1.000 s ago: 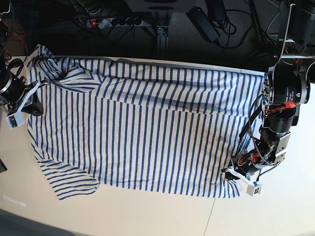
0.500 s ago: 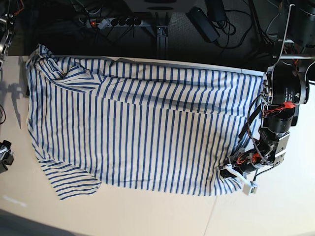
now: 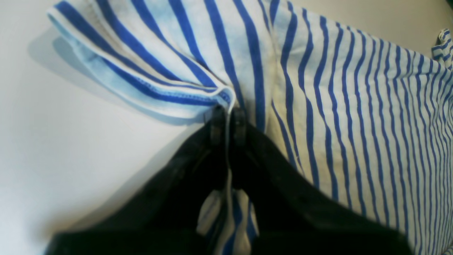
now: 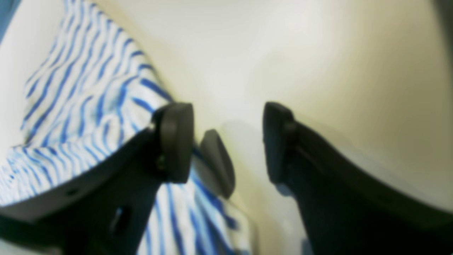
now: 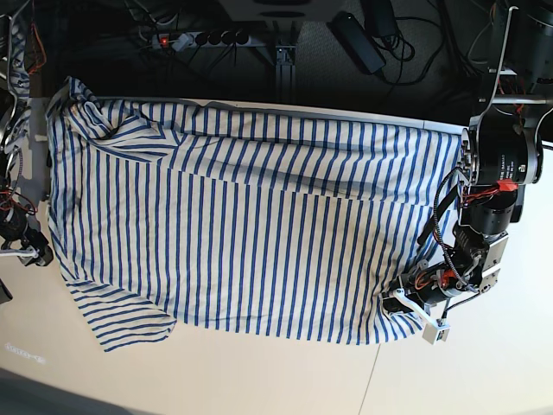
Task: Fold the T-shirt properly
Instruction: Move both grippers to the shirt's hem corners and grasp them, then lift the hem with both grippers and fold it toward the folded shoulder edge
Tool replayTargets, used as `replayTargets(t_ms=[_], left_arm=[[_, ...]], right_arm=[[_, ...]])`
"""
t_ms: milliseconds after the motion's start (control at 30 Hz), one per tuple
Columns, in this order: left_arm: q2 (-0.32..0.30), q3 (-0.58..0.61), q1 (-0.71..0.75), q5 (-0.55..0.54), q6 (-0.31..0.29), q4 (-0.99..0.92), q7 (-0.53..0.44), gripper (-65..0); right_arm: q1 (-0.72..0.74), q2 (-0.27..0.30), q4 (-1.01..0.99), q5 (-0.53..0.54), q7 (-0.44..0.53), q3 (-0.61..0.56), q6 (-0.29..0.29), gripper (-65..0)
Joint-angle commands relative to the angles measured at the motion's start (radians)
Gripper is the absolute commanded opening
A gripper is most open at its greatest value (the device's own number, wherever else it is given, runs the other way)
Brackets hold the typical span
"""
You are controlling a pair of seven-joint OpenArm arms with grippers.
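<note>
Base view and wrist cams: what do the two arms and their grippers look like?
Left arm: black cylindrical joints, silver bracket, red tag, red and black wiring, white piece beside the gripper. Left gripper: narrow black fingers. Right gripper: black fingers with rounded flat pads. Right arm: dark, thin exposed wires.

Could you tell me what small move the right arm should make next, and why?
Probably lower the right pincer onto the T-shirt edge beside it and close. Its jaws stand open and empty over the bare table, while the left pincer is already shut on the hem corner, so a fold seems to need that second grip.
</note>
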Motion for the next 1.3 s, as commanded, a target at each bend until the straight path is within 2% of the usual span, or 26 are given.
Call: replayTargets(t_ms=[0, 233, 367, 433, 467, 533, 633, 700, 833, 933, 1067, 1167, 1267], left_arm=[[-0.005, -0.002, -0.033, -0.006, -0.035, 0.012, -0.004, -65.0], [-0.006, -0.002, -0.033, -0.006, -0.035, 0.012, -0.003, -65.0], [-0.005, -0.002, -0.033, -0.006, -0.035, 0.012, -0.010, -65.0], [-0.005, -0.002, -0.033, -0.006, -0.034, 0.012, -0.027, -65.0], [-0.005, -0.002, -0.033, -0.007, -0.034, 0.012, -0.036, -65.0], [-0.006, -0.002, -0.033, -0.007, -0.034, 0.012, -0.044, -65.0], [-0.012, -0.002, -0.033, -0.024, -0.035, 0.012, -0.044, -65.0], [-0.020, -0.002, -0.033, -0.057, -0.041, 0.012, -0.043, -65.0], [-0.040, -0.002, -0.039, -0.101, -0.062, 0.018, -0.023, -65.0], [-0.066, -0.002, -0.039, -0.157, -0.062, 0.057, 0.034, -65.0], [-0.121, -0.002, -0.023, -0.270, -0.062, 0.166, 0.232, -65.0], [-0.169, 0.007, 0.019, -0.409, -0.062, 0.274, 0.394, -65.0], [-0.209, 0.039, 0.085, -0.471, -0.062, 0.396, 0.463, -65.0]], right_arm=[[0.024, -0.011, 0.005, -0.016, -0.015, 0.000, 0.058, -32.8], [0.026, -0.132, 0.005, -0.113, 0.032, 0.000, 0.057, -32.9], [0.025, -0.158, 0.031, -0.163, 0.037, 0.000, 0.057, -33.3], [0.025, -0.152, 0.050, -0.206, 0.056, 0.000, 0.057, -39.2], [0.025, -0.148, 0.064, -0.230, 0.066, 0.000, 0.057, -45.8], [0.019, -0.138, 0.105, -0.271, 0.073, 0.000, 0.058, -63.7], [0.017, -0.129, 0.166, -0.339, 0.043, 0.000, 0.060, -65.0], [0.017, -0.127, 0.199, -0.343, 0.021, 0.000, 0.060, -65.0], [0.017, -0.126, 0.270, -0.317, -0.031, 0.000, 0.067, -65.0], [0.014, -0.109, 0.323, -0.237, -0.095, 0.000, 0.076, -65.0], [-0.045, -0.067, 0.441, -0.088, -0.208, -0.001, 0.101, -65.0], [-0.139, -0.042, 0.566, 0.018, -0.282, -0.006, 0.102, -65.0], [-0.250, -0.026, 0.702, 0.083, -0.323, -0.006, 0.102, -65.0]])
